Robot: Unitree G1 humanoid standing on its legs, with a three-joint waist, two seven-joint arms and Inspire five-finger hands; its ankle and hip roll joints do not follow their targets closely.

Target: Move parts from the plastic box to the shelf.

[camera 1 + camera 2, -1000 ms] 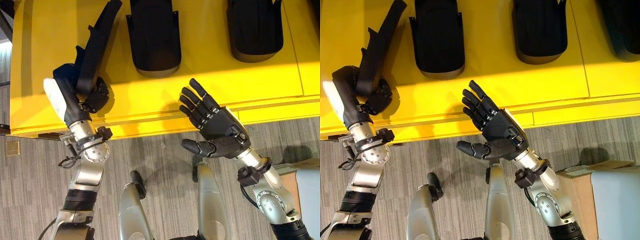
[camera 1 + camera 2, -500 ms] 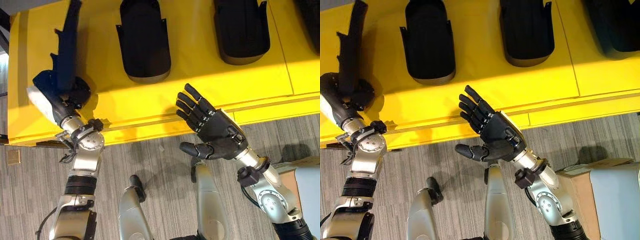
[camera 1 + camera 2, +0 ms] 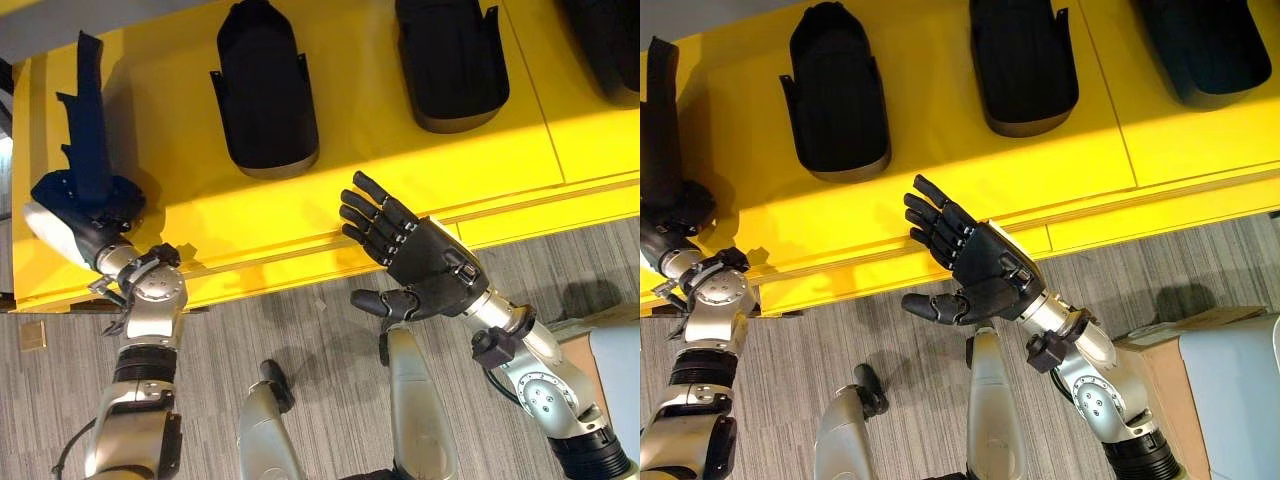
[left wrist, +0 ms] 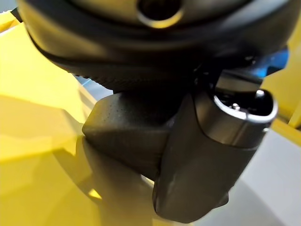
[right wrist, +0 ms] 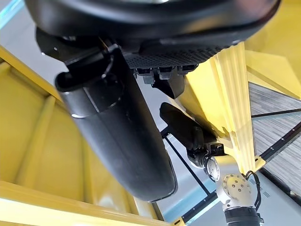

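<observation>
your left robot hand (image 3: 85, 205) sits at the far left with the forearm rising nearly straight up from below, its fingers curled and clamped round a slim dark part (image 3: 85, 130) that points away from you. your right robot hand (image 3: 415, 262) comes in from the lower right on a bent arm, palm turned down, fingers straight and slightly spread, thumb (image 3: 378, 300) jutting sideways, holding nothing.

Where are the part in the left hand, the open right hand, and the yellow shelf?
held part (image 3: 88, 150), left eye view, middle of its long body.
right hand (image 3: 430, 275), left eye view, back of the palm.
yellow shelf (image 3: 260, 215), left eye view, bare top near the front edge.
</observation>
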